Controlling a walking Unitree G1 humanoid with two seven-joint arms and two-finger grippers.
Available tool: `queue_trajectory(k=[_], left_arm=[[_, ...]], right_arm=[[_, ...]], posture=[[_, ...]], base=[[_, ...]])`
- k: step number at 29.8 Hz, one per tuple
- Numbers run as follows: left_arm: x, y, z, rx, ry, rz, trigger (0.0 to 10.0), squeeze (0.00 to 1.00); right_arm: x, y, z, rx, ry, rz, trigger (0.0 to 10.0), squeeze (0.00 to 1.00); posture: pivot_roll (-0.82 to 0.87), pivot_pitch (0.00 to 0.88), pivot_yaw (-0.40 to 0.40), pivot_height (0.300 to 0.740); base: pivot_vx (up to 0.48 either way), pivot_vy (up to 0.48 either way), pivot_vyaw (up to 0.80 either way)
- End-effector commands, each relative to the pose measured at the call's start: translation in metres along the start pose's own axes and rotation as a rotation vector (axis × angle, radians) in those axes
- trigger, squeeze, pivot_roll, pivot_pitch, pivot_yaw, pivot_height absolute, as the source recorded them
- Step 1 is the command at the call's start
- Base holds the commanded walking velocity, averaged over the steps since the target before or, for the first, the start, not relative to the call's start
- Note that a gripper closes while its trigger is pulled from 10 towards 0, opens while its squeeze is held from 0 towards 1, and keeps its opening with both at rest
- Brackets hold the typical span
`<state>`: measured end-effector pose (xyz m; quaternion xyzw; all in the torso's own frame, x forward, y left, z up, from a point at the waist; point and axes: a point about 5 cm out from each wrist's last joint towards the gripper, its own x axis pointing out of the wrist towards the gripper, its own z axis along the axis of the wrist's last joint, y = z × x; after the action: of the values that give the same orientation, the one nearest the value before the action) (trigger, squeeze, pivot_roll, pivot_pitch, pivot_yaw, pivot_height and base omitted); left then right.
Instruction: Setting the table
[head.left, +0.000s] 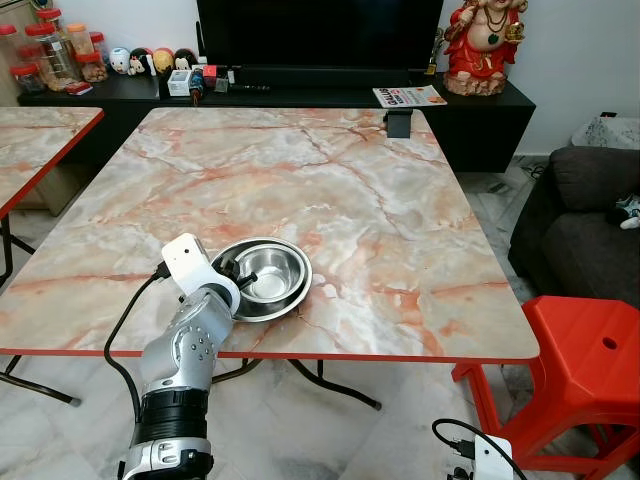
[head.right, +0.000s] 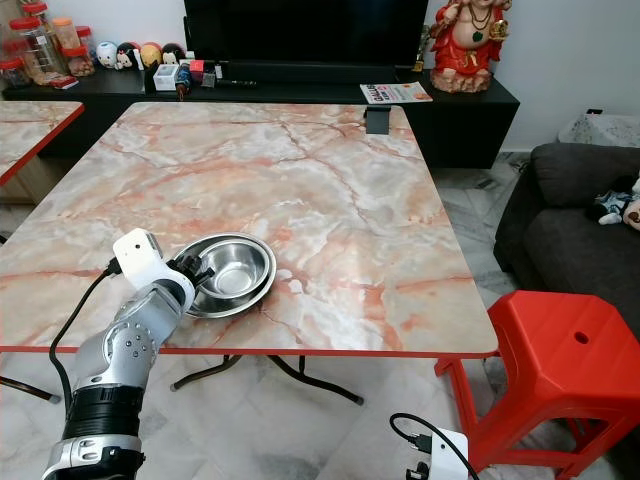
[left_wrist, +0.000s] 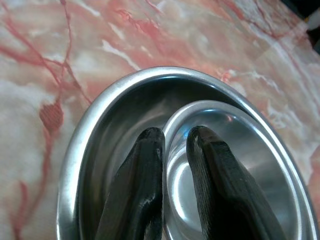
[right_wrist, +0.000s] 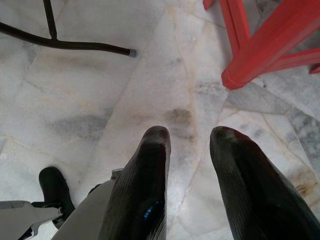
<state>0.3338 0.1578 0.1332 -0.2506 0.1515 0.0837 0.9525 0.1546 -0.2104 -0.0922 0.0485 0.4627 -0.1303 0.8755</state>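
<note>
Steel: two shiny metal bowls sit nested, the small bowl (head.left: 271, 274) inside the large bowl (head.left: 228, 300), both on the marble-patterned table (head.left: 330, 190) close to its near edge, on the robot's left.
Left gripper: the left gripper (left_wrist: 175, 145) is at the bowls with its fingers parted across the small bowl's rim, one finger (left_wrist: 142, 170) outside it in the gap between the two bowls, the other inside the small bowl. The fingers look still partly open around that rim.
Right gripper: the right gripper (right_wrist: 189, 137) hangs low beside the red stool (head.left: 585, 360), pointing at the tiled floor, fingers apart and holding nothing.
Weight: thin pressed steel, so probably light. Lifting one bowl should ask little of the arm.
Stiffness: rigid and not fragile. A dropped bowl would most likely clatter or dent, not break.
Slip: the polished, curved wall gives the fingers little to bite on. A pinch on one side of the rim will likely let the bowl tilt and swing.
Where to hold: the rolled rim is the only real edge. Going deeper over the rim would probably hold better than a fingertip pinch.
Sticking: nested bowls may drag together, so the large bowl could lift or skid with the small one.
Edge: the bowls lie near the red table edge, so a sideways skid risks a fall.
</note>
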Motion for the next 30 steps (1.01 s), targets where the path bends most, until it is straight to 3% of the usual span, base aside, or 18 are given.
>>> queue_trajectory(k=[1,5,9,12,15,20,27,30], left_arm=[[-0.003,-0.006,0.013,0.047,-0.050,-0.012,10.0,0.00],[-0.003,-0.005,0.018,0.084,-0.068,-0.008,10.0,0.00],[-0.010,-0.026,0.049,0.289,-0.241,-0.126,10.0,0.00],[-0.013,-0.039,0.049,0.292,-0.245,-0.221,10.0,0.00],[-0.015,-0.048,0.041,0.236,-0.210,-0.311,10.0,0.00],[-0.014,-0.052,0.024,0.248,-0.106,-0.348,10.0,0.00],[-0.008,-0.037,-0.003,0.408,0.056,-0.293,10.0,0.00],[-0.008,-0.033,-0.007,0.432,0.097,-0.274,10.0,0.00]], right_arm=[[0.000,0.000,-0.001,0.001,0.005,0.001,10.0,0.00],[0.000,0.001,-0.001,-0.002,0.005,0.003,10.0,0.00],[0.000,0.001,0.000,-0.005,0.005,0.006,10.0,0.00],[0.000,0.002,0.000,-0.003,0.005,0.006,10.0,0.00],[0.000,0.002,0.000,0.000,0.006,0.005,10.0,0.00],[0.000,0.002,-0.001,0.006,0.007,0.002,10.0,0.00],[0.000,0.003,-0.002,0.011,0.012,0.001,10.0,0.00],[0.000,0.003,-0.002,0.012,0.013,0.002,10.0,0.00]], posture=[[-0.01,0.000,-0.011,0.725],[-0.01,0.000,-0.011,0.725],[-0.01,0.000,-0.015,0.725],[-0.01,0.000,-0.014,0.725],[-0.01,0.000,-0.014,0.725],[-0.01,0.000,-0.010,0.725],[-0.01,0.000,-0.008,0.725],[-0.01,0.000,-0.007,0.725]], base=[[0.000,0.000,0.00],[0.000,0.000,0.00],[0.000,0.000,0.00],[0.000,0.000,0.00],[0.000,0.000,0.00],[0.000,0.000,0.00],[0.000,0.000,0.00],[0.000,0.000,0.00]])
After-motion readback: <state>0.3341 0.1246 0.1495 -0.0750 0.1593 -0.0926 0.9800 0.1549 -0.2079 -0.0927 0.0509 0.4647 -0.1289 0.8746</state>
